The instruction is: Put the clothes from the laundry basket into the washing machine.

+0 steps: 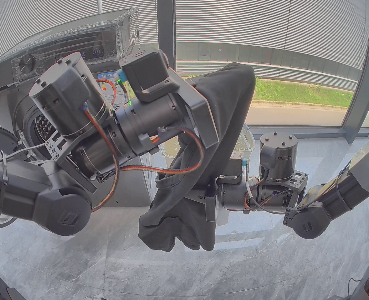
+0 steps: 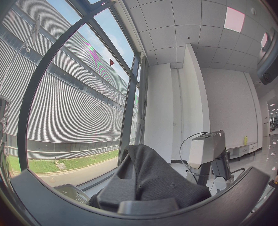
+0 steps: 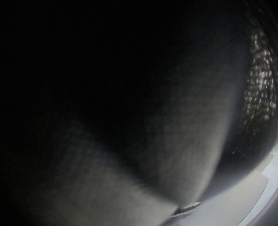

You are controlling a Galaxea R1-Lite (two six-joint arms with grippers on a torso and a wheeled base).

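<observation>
Closest in, at five o'clock, the right gripper [image 1: 211,197] is buried in the black garment's [image 1: 228,117] lower folds. Above, the left gripper [image 1: 201,113] wears it like a hood. The left is clamped on it; whether the right is, I cannot tell. The laundry basket [image 1: 245,145] sits behind, and the washing machine [image 1: 43,123] stands open at ten o'clock. Were it merely draped, the garment could slide to the floor mid-swing.

The garment [image 1: 217,146] hangs draped over the end of the left arm [image 1: 159,109], mid-scene. The washing machine [image 1: 68,46] stands behind at the left. The laundry basket [image 1: 246,141] sits behind the garment, and the right arm [image 1: 276,184] meets the garment from the right.
</observation>
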